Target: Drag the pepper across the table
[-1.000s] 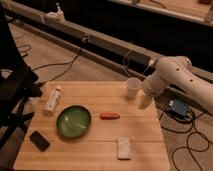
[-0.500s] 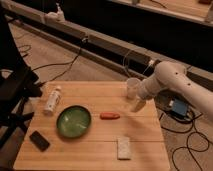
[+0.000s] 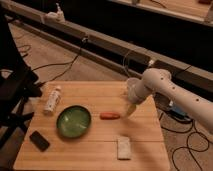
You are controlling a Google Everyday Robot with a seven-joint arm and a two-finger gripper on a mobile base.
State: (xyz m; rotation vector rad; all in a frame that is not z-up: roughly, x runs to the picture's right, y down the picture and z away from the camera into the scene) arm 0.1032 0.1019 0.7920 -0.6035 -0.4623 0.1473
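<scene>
The small orange-red pepper point(image 3: 109, 116) lies on the light wooden table point(image 3: 95, 145), right of the green bowl point(image 3: 73, 121). My gripper point(image 3: 129, 111) reaches in from the right on a white arm point(image 3: 165, 87) and hangs just right of the pepper, its tip well above the table top. It sits near the pepper's right end; I cannot tell whether it touches it.
A white bottle point(image 3: 52, 100) lies at the table's left. A black phone point(image 3: 39, 141) lies at the front left corner. A pale rectangular block point(image 3: 123, 148) lies near the front edge. A white cup is partly hidden behind the arm. Cables cross the floor around the table.
The arm has swung left and down from the table's right rear towards the pepper. The pepper and the other objects have not moved.
</scene>
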